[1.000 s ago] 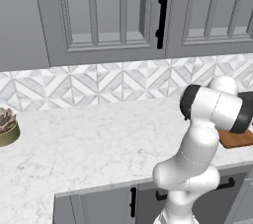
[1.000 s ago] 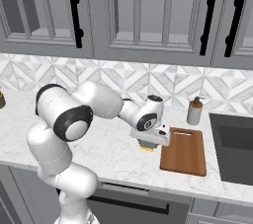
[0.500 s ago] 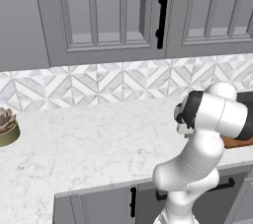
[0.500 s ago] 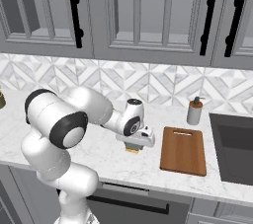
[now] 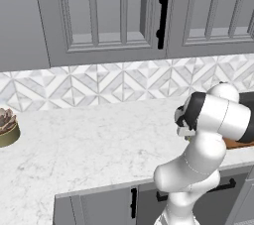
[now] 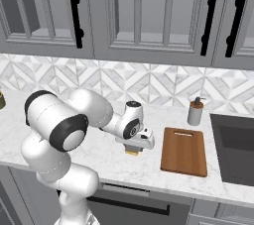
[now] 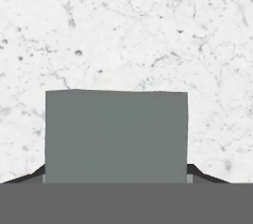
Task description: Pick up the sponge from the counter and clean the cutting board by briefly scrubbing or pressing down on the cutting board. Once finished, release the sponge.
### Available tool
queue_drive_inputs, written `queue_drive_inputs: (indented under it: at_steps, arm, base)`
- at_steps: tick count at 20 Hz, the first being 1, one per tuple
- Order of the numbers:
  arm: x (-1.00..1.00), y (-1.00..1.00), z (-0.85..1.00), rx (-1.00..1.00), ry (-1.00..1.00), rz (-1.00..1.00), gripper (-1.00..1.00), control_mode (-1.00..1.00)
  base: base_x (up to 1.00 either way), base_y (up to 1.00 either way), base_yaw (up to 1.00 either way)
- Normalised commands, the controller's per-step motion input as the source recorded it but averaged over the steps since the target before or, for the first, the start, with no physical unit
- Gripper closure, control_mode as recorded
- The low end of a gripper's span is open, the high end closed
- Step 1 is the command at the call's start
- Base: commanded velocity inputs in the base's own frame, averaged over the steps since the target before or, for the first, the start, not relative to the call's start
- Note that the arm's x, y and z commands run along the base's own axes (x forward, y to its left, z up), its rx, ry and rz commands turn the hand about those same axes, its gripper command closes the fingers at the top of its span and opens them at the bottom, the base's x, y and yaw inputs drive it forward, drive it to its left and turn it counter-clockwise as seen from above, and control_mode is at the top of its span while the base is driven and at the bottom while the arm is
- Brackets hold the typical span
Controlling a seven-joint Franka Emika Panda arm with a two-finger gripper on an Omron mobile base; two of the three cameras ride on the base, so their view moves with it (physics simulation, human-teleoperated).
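Right base view: arm bent low over the surface, gripper pointing down with the sponge clamped between its fingers. Just the yellow-orange bottom of the sponge shows under the hand, at or just above the marble; can't tell if it touches.

Cutting board lies flat on the surface to the right of the gripper, apart from it, with bare marble between the 2. Its long side runs away from the front edge. Soap bottle stands upright just behind the board's far end, near the backsplash. Sink is right of the board.

Hand view: the sponge's grey-green top sits square in the lower middle, dark fingertips poking out on both sides against its edges. White veined marble beyond it.

Left base view: the arm's elbow blocks the hand; a strip of the cutting board shows behind it at the right edge. A small bowl with something pinkish-brown in it sits far left on the surface, well apart from everything else.
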Motion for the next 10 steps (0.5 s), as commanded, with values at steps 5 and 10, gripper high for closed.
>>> queue_drive_inputs:
  at_steps: [5,10]
  arm:
    - [0.0,0.0,0.0,0.0,0.0,0.0,-1.0,-1.0]
    - [0.0,0.0,0.0,0.0,0.0,0.0,-1.0,-1.0]
  base:
    - [0.0,0.0,0.0]
    - [0.0,0.0,0.0]
